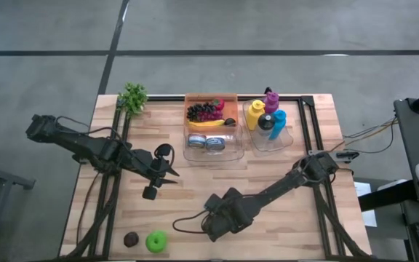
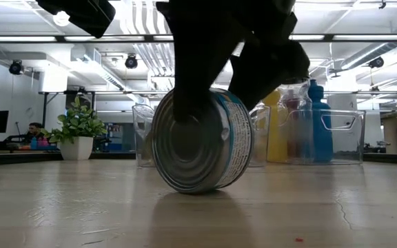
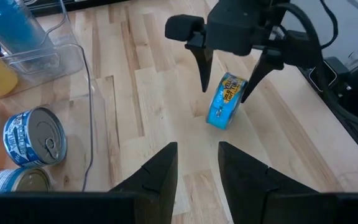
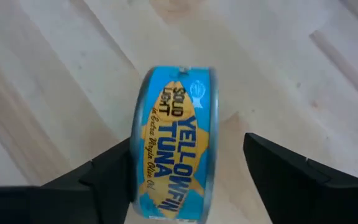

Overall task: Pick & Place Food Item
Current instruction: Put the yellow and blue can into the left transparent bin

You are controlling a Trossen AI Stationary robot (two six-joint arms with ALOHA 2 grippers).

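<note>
Round metal tuna can (image 4: 173, 146) on edge

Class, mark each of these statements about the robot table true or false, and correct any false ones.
1. The tuna can stands on its edge on the table. True.
2. The right gripper is clamped shut on the can. False: its fingers straddle the can with gaps.
3. Two more cans lie in the clear bin with the grapes. True.
4. The left gripper holds the green apple. False: it holds nothing.
</note>
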